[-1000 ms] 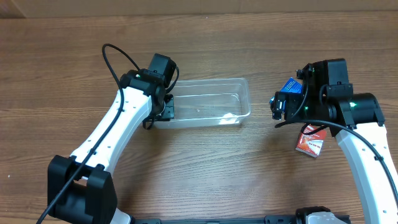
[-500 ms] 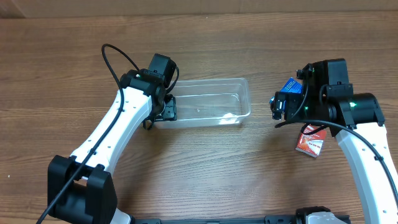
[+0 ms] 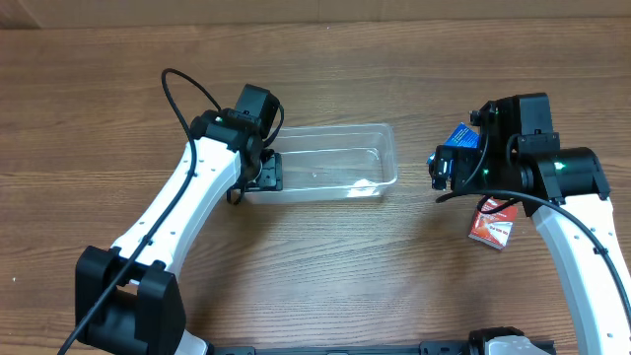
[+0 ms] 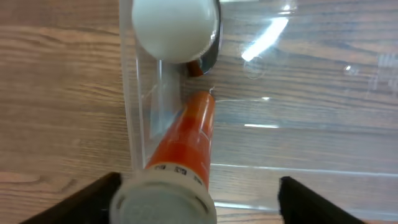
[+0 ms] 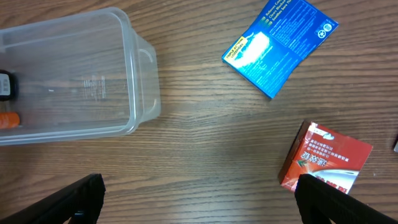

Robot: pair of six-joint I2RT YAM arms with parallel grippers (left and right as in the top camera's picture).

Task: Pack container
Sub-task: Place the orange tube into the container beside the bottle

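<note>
The clear container [image 3: 335, 158] lies near the table's middle. My left gripper [image 3: 266, 175] is at its left end, jaws wide open. In the left wrist view an orange bottle with a white cap [image 4: 183, 140] lies inside the container [image 4: 298, 124], between my open left gripper's [image 4: 199, 183] fingers and close to the left one [image 4: 93, 199]. A white round object [image 4: 176, 28] sits beyond it at the end wall. My right gripper [image 3: 441, 173] hangs open and empty right of the container [image 5: 74, 81], above bare wood [image 5: 199, 199].
A blue box [image 3: 460, 135] lies flat by the right arm and also shows in the right wrist view [image 5: 280, 45]. A red box [image 3: 493, 225] lies nearer the front, by my right finger [image 5: 326, 158]. Bare wooden table surrounds them.
The left gripper's dark finger at the container's left end has edged slightly right. The right arm and the boxes have not moved.
</note>
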